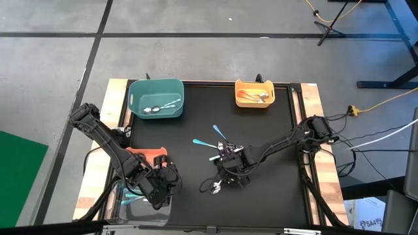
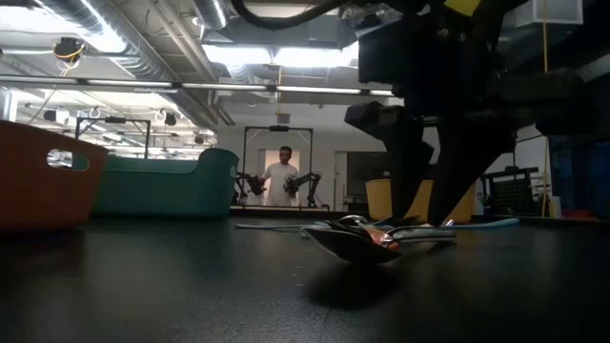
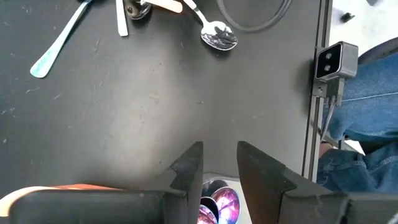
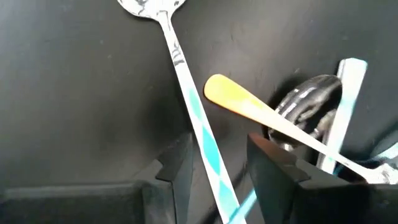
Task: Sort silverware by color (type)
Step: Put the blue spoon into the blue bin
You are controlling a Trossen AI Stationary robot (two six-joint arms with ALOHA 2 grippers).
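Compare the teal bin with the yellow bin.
The teal bin is larger and holds silver spoons; the yellow bin is smaller and holds orange spoons. The teal bin sits toward the left arm's side, the yellow toward the right's. Both stand at the mat's far edge.

In the high view the right gripper [image 1: 225,175] covers most of the spoon pile [image 1: 219,186] beneath it — only a few single pieces can be told apart. The purple spoons [image 3: 219,205] show only partly between the left fingers [image 3: 189,171], cut by the picture's edge. The spoons in the teal bin [image 1: 155,98] and the orange bin [image 1: 255,94] are too small to count.
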